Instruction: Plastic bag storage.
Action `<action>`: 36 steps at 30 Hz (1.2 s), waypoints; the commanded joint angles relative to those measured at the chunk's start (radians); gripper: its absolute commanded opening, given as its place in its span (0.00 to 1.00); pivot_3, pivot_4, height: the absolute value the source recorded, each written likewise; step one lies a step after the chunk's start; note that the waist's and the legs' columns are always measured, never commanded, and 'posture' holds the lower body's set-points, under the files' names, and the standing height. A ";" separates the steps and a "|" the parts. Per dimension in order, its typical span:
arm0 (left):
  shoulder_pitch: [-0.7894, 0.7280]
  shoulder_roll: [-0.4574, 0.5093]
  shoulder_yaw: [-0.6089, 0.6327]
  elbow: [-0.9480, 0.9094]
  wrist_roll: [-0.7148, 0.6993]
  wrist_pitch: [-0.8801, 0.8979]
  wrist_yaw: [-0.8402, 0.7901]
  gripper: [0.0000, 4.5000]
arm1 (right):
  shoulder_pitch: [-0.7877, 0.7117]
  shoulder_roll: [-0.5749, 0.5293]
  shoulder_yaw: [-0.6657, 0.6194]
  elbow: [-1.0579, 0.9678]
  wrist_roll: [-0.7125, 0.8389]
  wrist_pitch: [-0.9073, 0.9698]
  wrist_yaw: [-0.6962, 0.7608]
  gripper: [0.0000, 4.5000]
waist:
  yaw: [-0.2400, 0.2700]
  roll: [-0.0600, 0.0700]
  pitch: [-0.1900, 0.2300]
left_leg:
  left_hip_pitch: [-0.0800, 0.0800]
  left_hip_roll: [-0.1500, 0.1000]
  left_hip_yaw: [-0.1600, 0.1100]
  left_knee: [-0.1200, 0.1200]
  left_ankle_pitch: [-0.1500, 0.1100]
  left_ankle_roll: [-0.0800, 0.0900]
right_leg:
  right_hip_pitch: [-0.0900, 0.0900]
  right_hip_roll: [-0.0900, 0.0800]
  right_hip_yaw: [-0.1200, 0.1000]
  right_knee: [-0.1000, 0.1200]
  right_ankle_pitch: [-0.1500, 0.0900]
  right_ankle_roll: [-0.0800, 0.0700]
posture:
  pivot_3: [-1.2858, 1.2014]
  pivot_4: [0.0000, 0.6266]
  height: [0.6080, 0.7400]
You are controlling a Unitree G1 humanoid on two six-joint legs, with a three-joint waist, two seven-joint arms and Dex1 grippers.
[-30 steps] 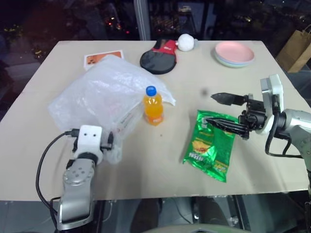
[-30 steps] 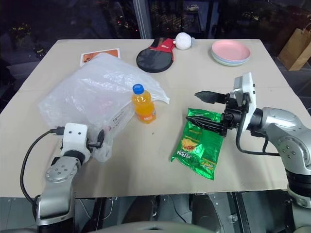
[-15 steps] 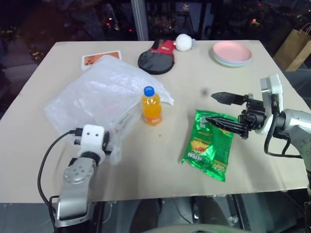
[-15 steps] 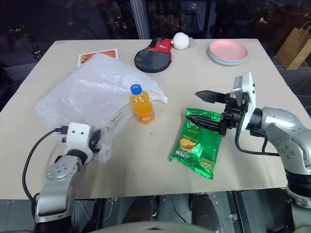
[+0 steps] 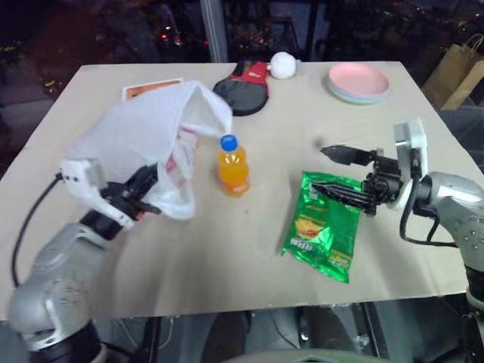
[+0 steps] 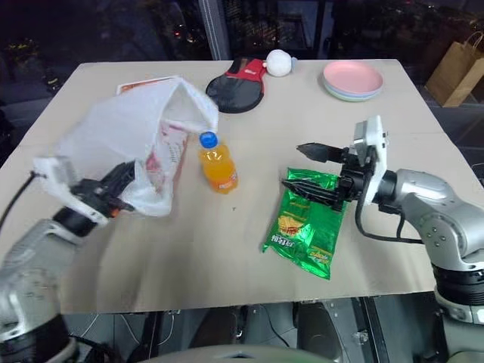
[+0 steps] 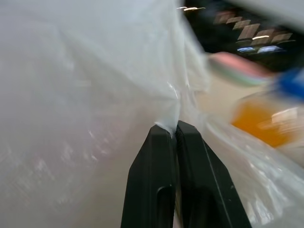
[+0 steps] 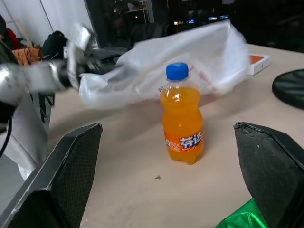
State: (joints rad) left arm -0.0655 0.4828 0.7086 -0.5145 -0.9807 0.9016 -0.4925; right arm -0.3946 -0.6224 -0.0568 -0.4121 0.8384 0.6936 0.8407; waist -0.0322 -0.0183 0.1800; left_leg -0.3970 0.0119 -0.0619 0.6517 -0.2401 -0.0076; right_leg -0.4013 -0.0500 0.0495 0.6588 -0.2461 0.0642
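Observation:
The plastic bag (image 5: 144, 136) is thin, translucent and white with red print, and hangs lifted and bunched over the table's left side. My left gripper (image 5: 144, 193) is shut on the bag's near edge; in the left wrist view its fingers (image 7: 156, 156) pinch a fold of the film (image 7: 71, 95). My right gripper (image 5: 321, 170) stands open above the top of a green snack packet (image 5: 325, 234), pointing left, with nothing between its fingers. In the right wrist view the bag (image 8: 190, 52) hangs behind the bottle.
An orange drink bottle (image 5: 234, 166) with a blue cap stands just right of the bag. At the table's far side are a black and red paddle (image 5: 242, 87), a white ball (image 5: 283, 66), stacked pink plates (image 5: 359, 82) and an orange card (image 5: 151, 89).
My left gripper has shut on the bag's near edge and risen, rolling its wrist. The bag has come up off the table and bunched. The right gripper has stayed put.

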 commanded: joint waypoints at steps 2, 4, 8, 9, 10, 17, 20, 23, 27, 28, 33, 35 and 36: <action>0.028 0.035 0.031 0.001 -0.237 0.065 0.054 0.04 | -0.065 0.087 0.118 0.017 -0.117 -0.018 -0.095 1.00 | -0.005 0.000 0.000 | 0.000 0.000 0.000 0.000 0.000 0.000 | 0.000 0.000 0.000 0.000 0.000 0.000 | 0.52 0.24 1.00; 0.061 0.044 0.009 -0.002 -0.250 0.063 0.057 0.04 | -0.096 0.145 0.196 0.066 -0.216 -0.054 -0.137 1.00 | -0.011 -0.001 0.000 | 0.001 0.000 0.001 0.000 0.000 0.000 | 0.000 0.000 0.001 0.000 0.000 0.000 | 0.52 0.24 1.00; 0.118 0.070 -0.008 0.020 -0.240 0.033 0.039 0.04 | -0.181 0.261 0.314 0.203 -0.377 -0.122 -0.194 1.00 | -0.009 0.000 0.000 | 0.001 0.000 0.001 0.000 0.000 0.000 | -0.001 0.001 0.002 0.001 0.000 0.000 | 0.52 0.24 1.00; 0.124 0.076 0.000 0.034 -0.243 0.025 0.042 0.04 | -0.206 0.289 0.335 0.243 -0.406 -0.137 -0.194 1.00 | -0.009 0.000 0.000 | 0.001 0.000 0.001 0.000 0.000 0.000 | -0.002 0.001 0.002 0.001 0.000 0.000 | 0.52 0.24 1.00; 0.130 0.084 0.006 0.045 -0.243 0.017 0.041 0.04 | -0.227 0.315 0.350 0.276 -0.425 -0.151 -0.189 1.00 | -0.008 0.000 0.000 | 0.000 0.000 0.001 0.000 0.000 0.000 | -0.002 0.001 0.002 0.002 0.000 0.000 | 0.52 0.24 1.00; 0.145 0.093 0.054 0.080 -0.318 -0.035 0.080 0.04 | -0.354 0.494 0.381 0.499 -0.526 -0.211 -0.217 1.00 | -0.008 -0.001 0.000 | 0.000 0.000 0.001 -0.001 0.000 -0.001 | -0.003 0.000 0.002 0.001 0.000 -0.001 | 0.52 0.24 1.00; 0.162 0.083 0.083 0.076 -0.391 -0.053 0.121 0.04 | -0.382 0.551 0.378 0.564 -0.552 -0.246 -0.221 1.00 | -0.008 -0.001 0.000 | -0.001 -0.001 0.001 -0.002 0.000 -0.001 | -0.004 0.000 0.002 0.001 0.000 -0.001 | 0.52 0.24 1.00; 0.183 0.080 0.101 0.067 -0.473 -0.070 0.163 0.04 | -0.389 0.588 0.369 0.591 -0.563 -0.271 -0.216 1.00 | -0.009 -0.001 0.000 | -0.001 0.000 0.002 -0.003 0.000 -0.001 | -0.005 0.000 0.003 0.001 0.000 -0.001 | 0.52 0.24 1.00; 0.209 0.086 0.095 0.063 -0.510 -0.093 0.196 0.00 | -0.386 0.607 0.347 0.602 -0.571 -0.287 -0.224 0.73 | -0.009 -0.001 0.000 | -0.001 -0.001 0.001 -0.003 0.000 -0.001 | -0.005 0.000 0.002 0.002 0.000 -0.001 | 0.52 0.24 1.00; 0.216 0.087 0.094 0.063 -0.517 -0.097 0.199 0.00 | -0.386 0.609 0.342 0.601 -0.572 -0.290 -0.226 0.61 | -0.009 -0.001 0.000 | -0.001 -0.001 0.002 -0.003 0.000 -0.001 | -0.005 0.000 0.003 0.002 0.000 -0.001 | 0.52 0.24 1.00; 0.228 0.097 0.081 0.070 -0.542 -0.115 0.208 0.00 | -0.402 0.620 0.286 0.593 -0.550 -0.289 -0.241 0.49 | -0.008 -0.001 0.000 | -0.002 -0.001 0.002 -0.003 0.000 -0.001 | -0.006 0.000 0.003 0.002 0.000 -0.001 | 0.52 0.24 1.00; 0.221 0.100 0.074 0.077 -0.556 -0.120 0.212 0.00 | -0.414 0.629 0.253 0.589 -0.529 -0.273 -0.253 0.49 | -0.009 -0.001 0.000 | -0.002 -0.001 0.002 -0.003 0.000 -0.001 | -0.006 0.000 0.003 0.002 0.000 -0.001 | 0.52 0.24 1.00; 0.218 0.103 0.068 0.080 -0.561 -0.121 0.214 0.00 | -0.422 0.636 0.230 0.585 -0.511 -0.255 -0.260 0.49 | -0.009 -0.001 0.000 | -0.002 -0.001 0.002 -0.004 0.000 -0.001 | -0.006 0.000 0.003 0.002 0.000 -0.001 | 0.52 0.24 1.00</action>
State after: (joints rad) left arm 0.1593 0.5659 0.7749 -0.4220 -1.5114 0.7991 -0.2793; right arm -0.7599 -0.0091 0.2326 0.2196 0.2811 0.4370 0.5939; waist -0.0411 -0.0189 0.1800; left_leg -0.3990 0.0113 -0.0596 0.6482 -0.2398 -0.0084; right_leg -0.4072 -0.0500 0.0524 0.6603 -0.2459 0.0632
